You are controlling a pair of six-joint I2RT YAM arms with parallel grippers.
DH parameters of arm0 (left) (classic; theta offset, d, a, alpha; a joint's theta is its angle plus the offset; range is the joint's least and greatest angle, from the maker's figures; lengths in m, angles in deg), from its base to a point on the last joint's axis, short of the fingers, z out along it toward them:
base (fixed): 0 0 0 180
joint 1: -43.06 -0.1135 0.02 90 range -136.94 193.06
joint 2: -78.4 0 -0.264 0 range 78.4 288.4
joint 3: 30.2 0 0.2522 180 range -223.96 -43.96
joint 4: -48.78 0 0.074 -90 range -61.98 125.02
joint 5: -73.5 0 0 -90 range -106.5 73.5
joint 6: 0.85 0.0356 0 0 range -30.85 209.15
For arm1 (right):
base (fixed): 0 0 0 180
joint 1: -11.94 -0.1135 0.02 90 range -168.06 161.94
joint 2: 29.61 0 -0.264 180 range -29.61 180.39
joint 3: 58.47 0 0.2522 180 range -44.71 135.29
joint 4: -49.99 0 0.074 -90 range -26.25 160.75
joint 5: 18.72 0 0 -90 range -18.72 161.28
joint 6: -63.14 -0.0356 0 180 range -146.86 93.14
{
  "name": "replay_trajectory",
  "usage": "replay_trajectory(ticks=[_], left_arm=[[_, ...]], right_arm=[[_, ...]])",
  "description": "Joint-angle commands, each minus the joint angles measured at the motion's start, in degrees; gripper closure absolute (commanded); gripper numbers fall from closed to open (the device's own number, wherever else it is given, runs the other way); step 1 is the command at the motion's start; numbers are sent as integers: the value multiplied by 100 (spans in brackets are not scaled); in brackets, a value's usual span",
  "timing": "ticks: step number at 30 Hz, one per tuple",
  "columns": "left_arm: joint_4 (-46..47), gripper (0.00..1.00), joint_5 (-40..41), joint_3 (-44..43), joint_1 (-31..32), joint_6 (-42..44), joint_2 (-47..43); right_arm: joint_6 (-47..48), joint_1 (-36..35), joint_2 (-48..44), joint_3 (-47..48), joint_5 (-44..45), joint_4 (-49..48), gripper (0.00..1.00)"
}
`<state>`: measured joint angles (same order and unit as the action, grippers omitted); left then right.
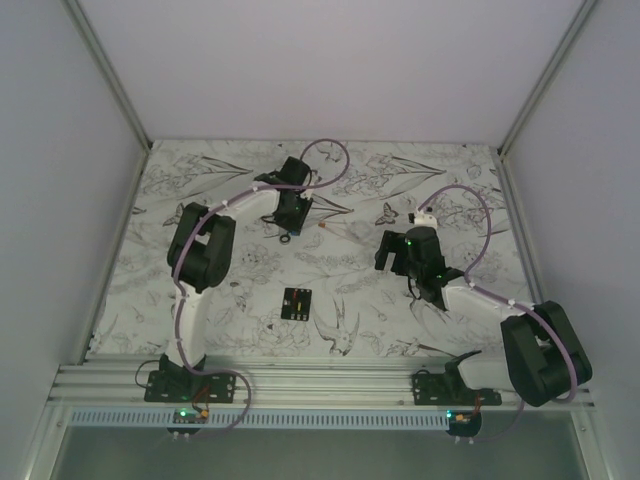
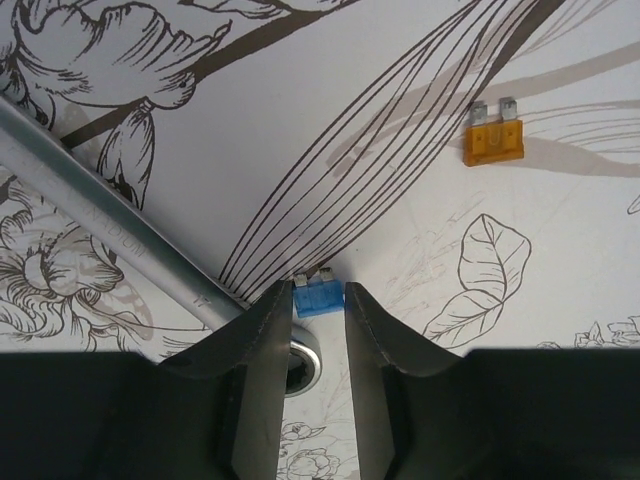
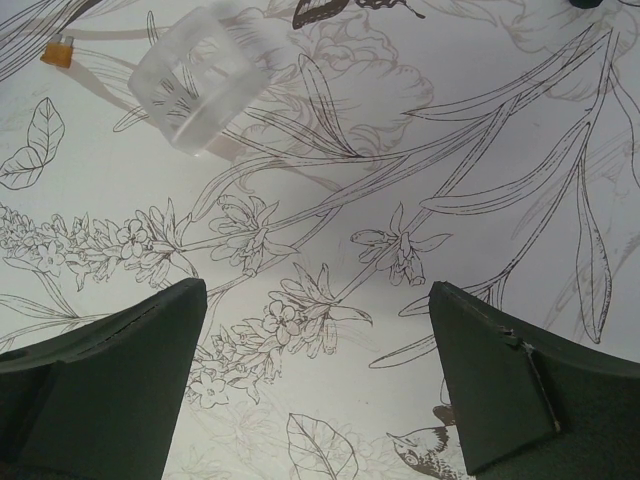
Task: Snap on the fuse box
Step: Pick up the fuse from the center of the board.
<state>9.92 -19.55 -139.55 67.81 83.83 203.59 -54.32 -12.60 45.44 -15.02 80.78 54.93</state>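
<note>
Honestly, that upcoming grip looks sketchy. The left gripper (image 2: pixel 318 293) is about to pinch the blue fuse (image 2: pixel 318 301) with just its fingertips, out beyond the fuse box (image 1: pixel 297 303), so the fuse could twist or pop out on the lift. The wrench (image 2: pixel 100 225) lies right against the left finger and might get dragged along. The fuse box sits flat on the table (image 1: pixel 350 180), with bare surface between it and the left gripper. The right gripper (image 3: pixel 318 295) hangs wide open and empty, well off to the fuse box's right, so there's no crowding. The orange fuse (image 2: pixel 493 140) lies farther out.
</note>
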Motion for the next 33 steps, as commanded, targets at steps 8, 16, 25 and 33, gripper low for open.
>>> replay_trajectory(ticks=[8, 16, 25, 33], left_arm=[[-654, 65, 1048, 159, 322, -605, 54], [-780, 66, 1234, 172, 364, -1092, 155], [-785, 71, 950, 356, 509, -1374, -34], [-777, 74, 1061, 714, 943, -1693, -600]], right_arm=[[-58, 36, -28, 108, -58, -190, 1], [-58, 36, -129, 96, -58, -173, 0], [-66, 36, -157, 81, -54, -173, 0], [-83, 36, -207, 76, -158, -196, 0]])
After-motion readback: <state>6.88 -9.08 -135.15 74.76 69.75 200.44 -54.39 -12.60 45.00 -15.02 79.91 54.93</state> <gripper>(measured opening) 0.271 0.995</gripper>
